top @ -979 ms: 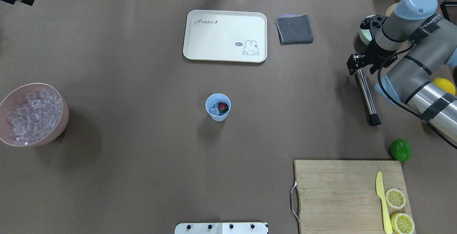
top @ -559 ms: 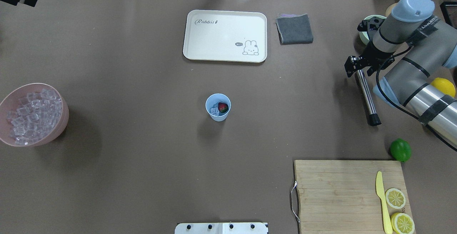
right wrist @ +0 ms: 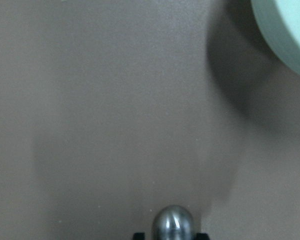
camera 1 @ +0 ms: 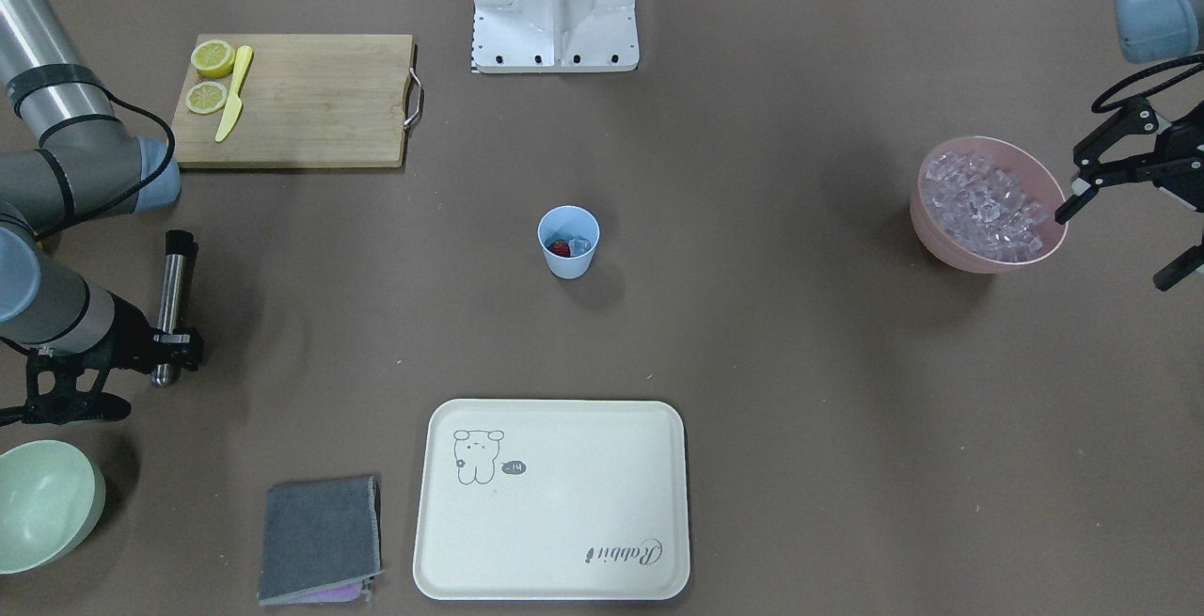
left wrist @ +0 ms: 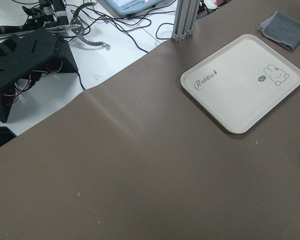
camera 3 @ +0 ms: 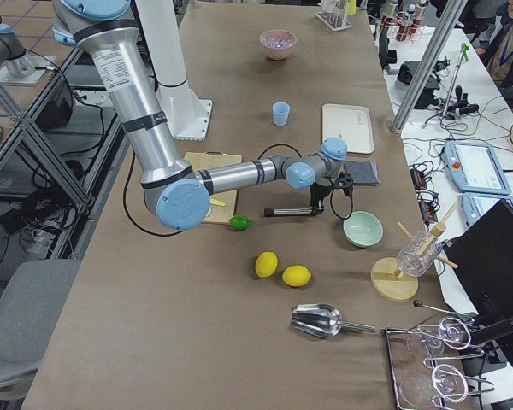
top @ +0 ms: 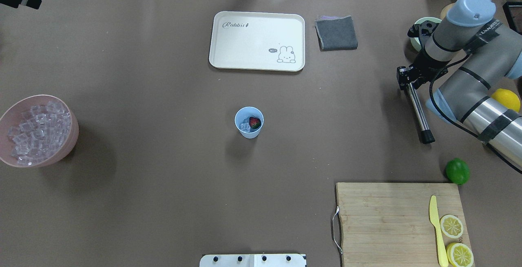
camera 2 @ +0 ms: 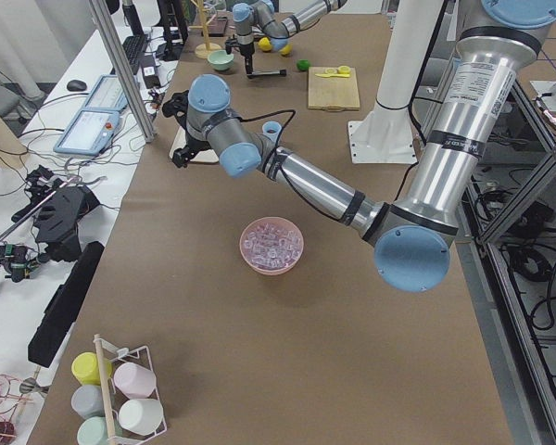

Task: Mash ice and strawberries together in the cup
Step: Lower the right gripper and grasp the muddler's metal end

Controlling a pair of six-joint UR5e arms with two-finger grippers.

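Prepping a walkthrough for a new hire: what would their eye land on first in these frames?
Probably the light blue cup standing alone at the table's centre, with a red strawberry and ice cubes inside. Next, the pink bowl heaped with more cubes at the robot's left edge, and the right gripper closing around one end of a steel muddler on the robot's right side.
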